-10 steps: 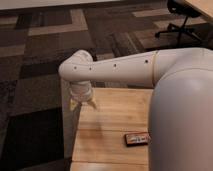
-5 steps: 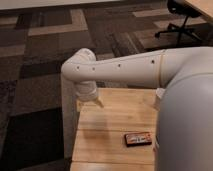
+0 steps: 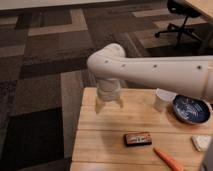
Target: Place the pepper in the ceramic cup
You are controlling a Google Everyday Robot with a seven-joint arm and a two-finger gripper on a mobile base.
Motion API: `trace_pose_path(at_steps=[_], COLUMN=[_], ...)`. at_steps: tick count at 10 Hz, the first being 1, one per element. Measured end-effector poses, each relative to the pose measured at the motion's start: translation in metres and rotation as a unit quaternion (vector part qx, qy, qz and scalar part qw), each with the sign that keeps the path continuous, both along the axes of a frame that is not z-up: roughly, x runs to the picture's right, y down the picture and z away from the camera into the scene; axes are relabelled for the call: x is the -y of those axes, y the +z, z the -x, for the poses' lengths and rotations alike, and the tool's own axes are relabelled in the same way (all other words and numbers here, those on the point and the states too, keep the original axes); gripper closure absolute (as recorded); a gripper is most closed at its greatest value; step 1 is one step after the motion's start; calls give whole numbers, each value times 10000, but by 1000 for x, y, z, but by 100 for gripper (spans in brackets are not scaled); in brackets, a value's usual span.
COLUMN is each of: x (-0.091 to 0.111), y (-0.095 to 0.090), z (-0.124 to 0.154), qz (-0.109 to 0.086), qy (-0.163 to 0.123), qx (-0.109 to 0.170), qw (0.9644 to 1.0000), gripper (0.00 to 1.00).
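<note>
Pepper (image 3: 167,159): lying flat on the wooden table (image 3: 102,142) near its front edge, at about 5 o'clock on the top. Its length runs from 10 to 4 o'clock. Nothing touches it.

Ceramic cup (image 3: 164,99): upright at 12 o'clock from the pepper, well apart from it, towards the table's far edge. Its contents cannot be made out.

Dark box (image 3: 138,139): flat on the table at 10 o'clock from the pepper, near but not touching.

Blue bowl (image 3: 190,110): just beside the cup, at its 4 o'clock.

Pale object (image 3: 202,142): at 2 o'clock from the pepper, by the right edge; type not determinable.

Gripper (image 3: 109,106): pointing down over the table's far left part, at 10 o'clock from the pepper and well apart from it. Claw wide, holding nothing. The white arm (image 3: 150,70) reaches in from 3 o'clock.

Beyond the table: patterned carpet (image 3: 45,60) and an office chair (image 3: 180,20) at 1 o'clock.
</note>
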State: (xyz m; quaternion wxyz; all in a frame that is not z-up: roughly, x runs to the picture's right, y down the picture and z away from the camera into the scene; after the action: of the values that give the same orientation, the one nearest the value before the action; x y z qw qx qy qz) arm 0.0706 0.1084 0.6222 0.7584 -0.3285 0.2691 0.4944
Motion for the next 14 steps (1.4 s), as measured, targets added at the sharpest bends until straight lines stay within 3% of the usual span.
trace_pose_path(at_steps=[2,7,8,10,13,14], x=[-5,-6,-6,-10,-30,-42], y=[-16,-15,-13,-7,-5,-6], z=[-30,-31,-35,-61,-85,-98], qz=[313,308,235,-46,-264,-333], qy=[-286,-329,-434,-843,-1020,-1085], qx=[158,215,381,788,1291,1521], qw=[9990,9988,9981,9933,9860,9818], gripper=[35,35,35,35,35,35])
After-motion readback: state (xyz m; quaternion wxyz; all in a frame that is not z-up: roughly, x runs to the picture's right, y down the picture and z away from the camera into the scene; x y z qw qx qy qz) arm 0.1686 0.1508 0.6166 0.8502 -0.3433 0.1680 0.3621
